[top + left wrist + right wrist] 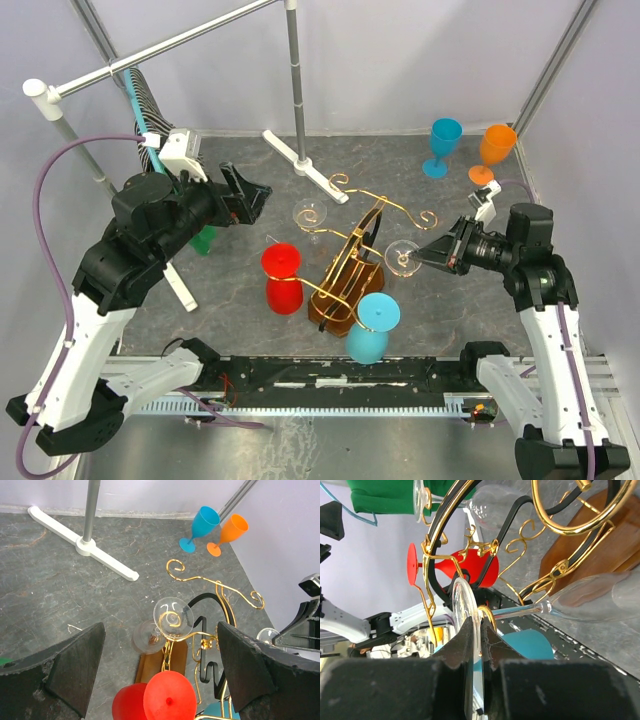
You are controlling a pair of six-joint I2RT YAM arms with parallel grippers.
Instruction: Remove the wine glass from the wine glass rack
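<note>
Nearest, the right arm (535,270) reaches in from the right side of the bench (450,325). The right jaws stand narrow, pinched on the edge of the flat foot of a clear wine glass (403,256). In the right wrist view the foot stands edge-on between the two fingers (462,655), and the stem runs off to the bowl. A gold wire hook curls around the stem just beside the foot, so the glass hangs on the wine glass rack (335,300), at its right-hand end, foot up and bowl down.

The rack stands at the middle of the bench, gold scrollwork over a brown oval wooden base. A cyan plastic wine glass (372,325) hangs on its near side and a red plastic wine glass (282,278) on its left. Both hang upside down.

A second clear wine glass (310,215) hangs on the far left of the rack, under a curled wire.

The left arm (130,260) comes in from the left. The left jaws stand wide apart with nothing between them, above the bench, near the rack's left side but apart from it. A green thing (205,240) shows under that arm, mostly hidden.

Behind them stands a grey pole frame (293,80) on white feet. A striped cloth (150,110) hangs from its bar.

Farthest, in the back right corner, a blue wine glass (441,145) and an orange wine glass (495,150) stand upright on the bench, just beside each other.
</note>
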